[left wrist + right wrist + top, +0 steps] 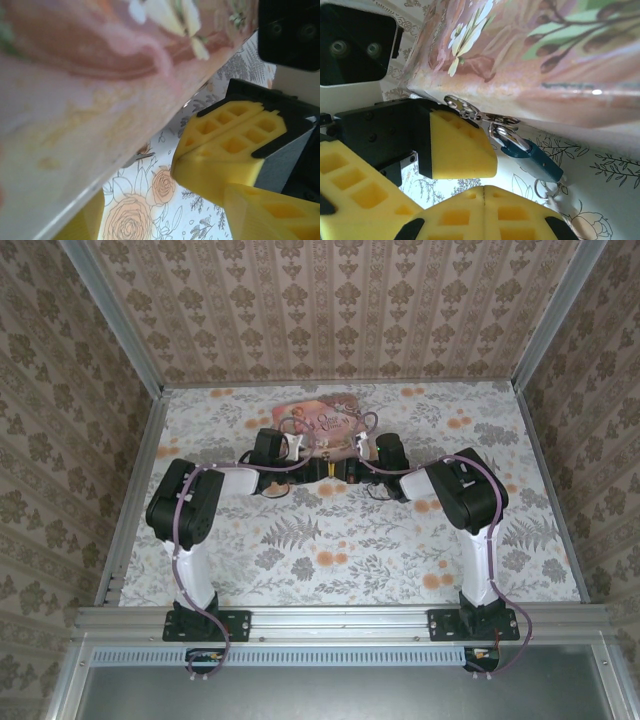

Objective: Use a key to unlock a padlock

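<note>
Padlock [536,161] hung above the flowered table [330,550], its teal body tilted, just beside the bottom edge of the pink tin [545,60]. Its silver shackle [507,137] touched a small clasp [465,107] tucked under that edge. I had the right gripper [485,192] closed, pads pressed together just in front of the padlock, and I could not tell whether anything sat between them. The left gripper [160,215] stood with its jaws apart, one finger [460,150] right at the clasp and the tin's edge close above it. From above, I saw both wrists crowded together against the tin's near side, toward the far middle of the table. Room was tight there. Open tabletop stretched toward the arm bases and out to the metal side rails [135,500].
</note>
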Tool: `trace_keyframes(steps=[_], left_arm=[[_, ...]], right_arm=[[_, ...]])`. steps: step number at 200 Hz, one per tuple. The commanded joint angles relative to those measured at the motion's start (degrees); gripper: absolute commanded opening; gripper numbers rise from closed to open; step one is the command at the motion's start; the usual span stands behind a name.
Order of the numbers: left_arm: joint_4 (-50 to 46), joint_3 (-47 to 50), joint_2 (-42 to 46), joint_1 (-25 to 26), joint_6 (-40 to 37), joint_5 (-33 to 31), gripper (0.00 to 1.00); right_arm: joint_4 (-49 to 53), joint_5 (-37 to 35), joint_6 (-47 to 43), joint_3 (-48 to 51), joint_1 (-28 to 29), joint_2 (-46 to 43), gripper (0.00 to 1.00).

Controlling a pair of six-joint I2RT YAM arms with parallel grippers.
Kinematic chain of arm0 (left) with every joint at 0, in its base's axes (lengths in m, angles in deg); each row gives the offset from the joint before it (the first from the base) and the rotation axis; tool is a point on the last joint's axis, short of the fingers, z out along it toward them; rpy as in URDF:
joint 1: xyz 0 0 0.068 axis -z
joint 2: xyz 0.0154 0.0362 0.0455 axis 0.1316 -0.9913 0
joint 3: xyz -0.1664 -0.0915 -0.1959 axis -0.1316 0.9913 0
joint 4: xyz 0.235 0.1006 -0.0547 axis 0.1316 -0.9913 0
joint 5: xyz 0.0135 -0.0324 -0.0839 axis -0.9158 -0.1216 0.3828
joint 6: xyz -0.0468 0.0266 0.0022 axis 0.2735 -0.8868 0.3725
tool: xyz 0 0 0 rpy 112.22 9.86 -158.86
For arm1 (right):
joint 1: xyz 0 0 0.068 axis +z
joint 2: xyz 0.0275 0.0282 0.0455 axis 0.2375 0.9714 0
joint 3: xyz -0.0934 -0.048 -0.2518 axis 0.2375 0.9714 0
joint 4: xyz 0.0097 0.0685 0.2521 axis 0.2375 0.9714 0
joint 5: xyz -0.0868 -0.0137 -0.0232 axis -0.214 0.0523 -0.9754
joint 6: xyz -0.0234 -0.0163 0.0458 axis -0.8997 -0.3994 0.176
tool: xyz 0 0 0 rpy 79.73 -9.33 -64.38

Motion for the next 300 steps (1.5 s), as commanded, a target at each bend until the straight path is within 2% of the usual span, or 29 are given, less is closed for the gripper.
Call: trace_keyframes(steps=[1,20,35,58,64,95,133,182,208,252,300], left_arm=[[5.2,0.3,0.2,-0.2,1.2,-0.1,0.61],[5.8,0.6,0.3,-0.2,1.8,-0.5,0.61],[5.8,0.9,0.8,-0.2,1.7,-1.6,0.67],[4.8,0.9,1.2,-0.1,1.0,-3.2,0.72],[4.5,1.0,1.2,-0.1,0.8,-3.5,0.72],[3.3,0.9,1.0,0.3,-0.7,-7.4,0.75],[6.7,2.2,0.5,2.9,-0.3,-10.8,0.75],[20.5,9.1,2.9,3.3,7.5,-13.3,0.75],[23.7,12.3,6.5,3.3,11.4,-14.3,0.76],[21.0,14.1,13.9,3.2,16.5,-18.0,0.78],[11.5,12.0,20.4,2.6,18.0,-20.9,0.82]], right_arm=[[4.8,2.9,0.5,0.5,0.8,1.0,0.0],[3.3,2.0,1.3,1.6,0.4,0.6,0.0],[1.7,0.8,2.1,3.0,-0.3,-0.2,0.0],[1.5,-1.3,1.4,5.0,-1.3,-1.9,0.35],[1.9,-1.8,1.1,5.1,-1.5,-2.2,0.42],[3.0,-4.8,0.2,5.3,-1.5,-2.9,0.53],[1.4,-9.1,0.9,4.8,-0.9,-2.6,0.55],[-0.3,-18.5,0.4,5.4,1.4,-2.6,0.56],[-0.9,-22.6,0.1,5.5,2.6,-3.1,0.57],[0.9,-31.3,-0.2,4.9,5.2,-4.0,0.67],[3.2,-34.7,0.3,2.5,6.8,-2.5,0.7]])
